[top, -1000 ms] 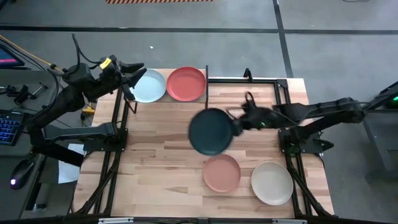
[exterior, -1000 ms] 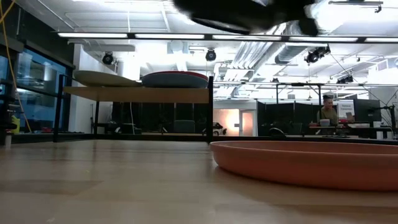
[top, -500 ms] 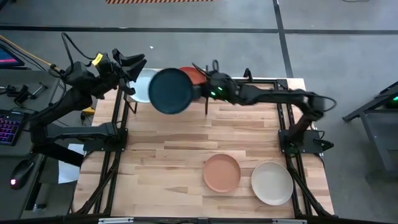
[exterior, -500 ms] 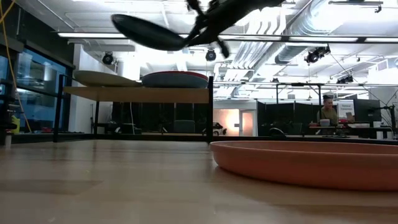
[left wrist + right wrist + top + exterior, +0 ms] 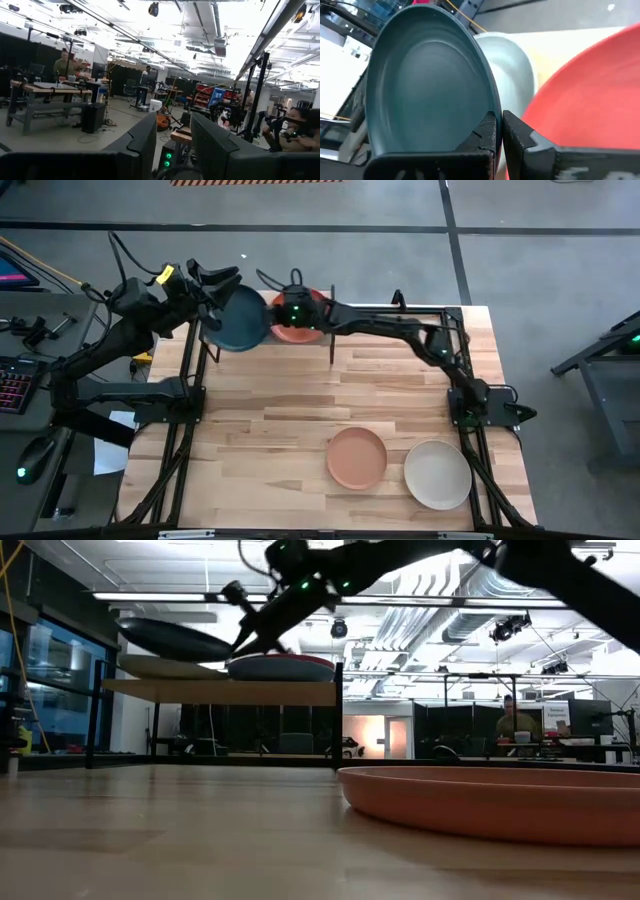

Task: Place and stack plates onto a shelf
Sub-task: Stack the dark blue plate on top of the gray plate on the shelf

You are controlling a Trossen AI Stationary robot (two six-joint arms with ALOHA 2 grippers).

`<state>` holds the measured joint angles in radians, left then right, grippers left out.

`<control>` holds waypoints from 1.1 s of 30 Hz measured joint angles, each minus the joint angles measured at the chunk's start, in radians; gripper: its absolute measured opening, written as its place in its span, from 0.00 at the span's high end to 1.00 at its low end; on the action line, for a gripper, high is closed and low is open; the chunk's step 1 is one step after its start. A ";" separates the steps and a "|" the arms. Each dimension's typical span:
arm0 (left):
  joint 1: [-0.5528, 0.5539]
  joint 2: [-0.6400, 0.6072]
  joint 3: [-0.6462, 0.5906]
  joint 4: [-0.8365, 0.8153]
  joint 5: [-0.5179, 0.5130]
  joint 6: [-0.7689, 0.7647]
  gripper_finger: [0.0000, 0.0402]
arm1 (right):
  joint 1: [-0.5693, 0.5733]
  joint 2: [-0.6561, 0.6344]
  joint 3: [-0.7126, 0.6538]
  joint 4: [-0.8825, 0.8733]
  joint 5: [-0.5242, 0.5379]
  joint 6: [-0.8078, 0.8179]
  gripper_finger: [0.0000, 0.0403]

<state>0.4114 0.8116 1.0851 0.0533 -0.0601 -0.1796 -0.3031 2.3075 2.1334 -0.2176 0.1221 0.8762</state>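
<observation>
My right gripper (image 5: pixel 499 120) reaches across to the shelf (image 5: pixel 220 691) at the table's far left and is shut on the dark teal plate (image 5: pixel 425 85). That plate (image 5: pixel 175 638) hangs tilted just above the pale sky blue plate (image 5: pixel 165 667), which rests on the shelf board. The red plate (image 5: pixel 312 320) sits beside it on the shelf, partly under my right arm. The salmon-orange plate (image 5: pixel 357 457) and the cream plate (image 5: pixel 437 473) lie flat on the tabletop near its front edge. The sky blue plate shows in part. My left gripper (image 5: pixel 172 140) is open, raised by the shelf's left end. My right gripper holds the teal plate by its rim (image 5: pixel 487 116) on the side toward the table's right, pinched between the two fingers. The fingers come from the right, slanting downward. The plate is lifted clear and tilted, its free left edge (image 5: pixel 125 626) higher than the held edge.
The shelf's black upright (image 5: pixel 338 715) stands at its right end, right beside the red plate. My right arm (image 5: pixel 400 330) spans the far side of the table. Bare wood (image 5: pixel 270 410) lies between the shelf and the two near plates. A person sits far behind in the room.
My right gripper has carried the teal plate from above the table's middle toward the far left, past the red plate. It now holds it lower, over the pale plate on the shelf. The plate has stayed tilted and clear of everything.
</observation>
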 joint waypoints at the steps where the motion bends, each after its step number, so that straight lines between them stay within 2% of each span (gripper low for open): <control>1: 0.000 0.000 0.000 0.001 0.000 0.000 0.72 | 0.000 0.025 0.030 -0.003 -0.009 0.011 1.00; 7: 0.000 -0.001 0.000 0.005 0.000 0.000 0.72 | -0.004 0.104 0.151 -0.042 -0.038 0.043 1.00; 22: 0.000 -0.001 0.000 0.069 0.000 0.006 0.72 | -0.011 0.105 0.160 -0.071 -0.098 0.036 0.98; 25: 0.000 -0.001 0.000 0.066 0.000 0.039 0.72 | -0.011 0.105 0.162 -0.055 -0.111 0.005 0.92; 33: 0.000 -0.015 0.000 0.069 -0.006 0.080 0.72 | -0.011 0.098 0.162 -0.053 -0.156 -0.047 0.63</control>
<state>0.4118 0.7963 1.0855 0.1225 -0.0661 -0.0991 -0.3141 2.4058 2.2951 -0.2709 -0.0336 0.8291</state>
